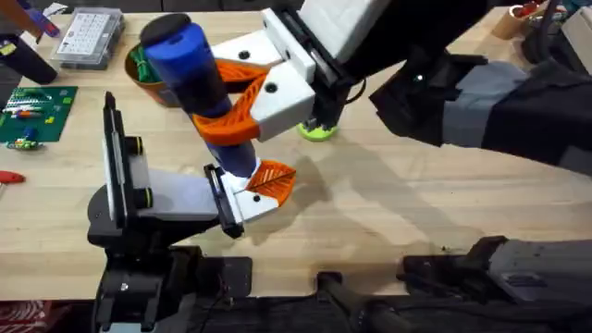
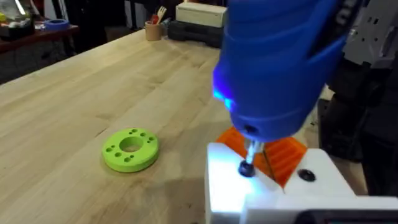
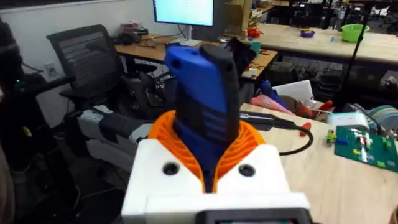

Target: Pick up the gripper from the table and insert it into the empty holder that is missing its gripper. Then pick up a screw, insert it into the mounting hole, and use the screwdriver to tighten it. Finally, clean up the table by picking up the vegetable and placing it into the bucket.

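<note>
- Gripping the screwdriver (image 1: 199,79) around its thick blue body, the right gripper (image 1: 242,97) has its white and orange fingers (image 1: 277,102) closed on both sides of the tool.
- The screwdriver leans over the holder (image 1: 176,196), and its thin metal bit (image 2: 250,151) comes down onto a dark screw head (image 2: 247,168) in the white base of the small gripper (image 1: 268,183).
- That small gripper sits at the end of the holder, against its black plate (image 1: 223,201), with the orange ribbed tip pointing away over the table (image 1: 388,213).
- A blue light glows on the side of the screwdriver in the left wrist view.
- The lime-green ring (image 2: 130,149) lies flat on the table, near the holder's end but apart from it.
- The bucket (image 1: 148,81) stands behind the screwdriver at the far side of the table, with green pieces inside it.
- A clear parts box (image 1: 88,37) and a green circuit board (image 1: 32,113) lie toward the far left of the table.
- The left gripper is empty.
</note>
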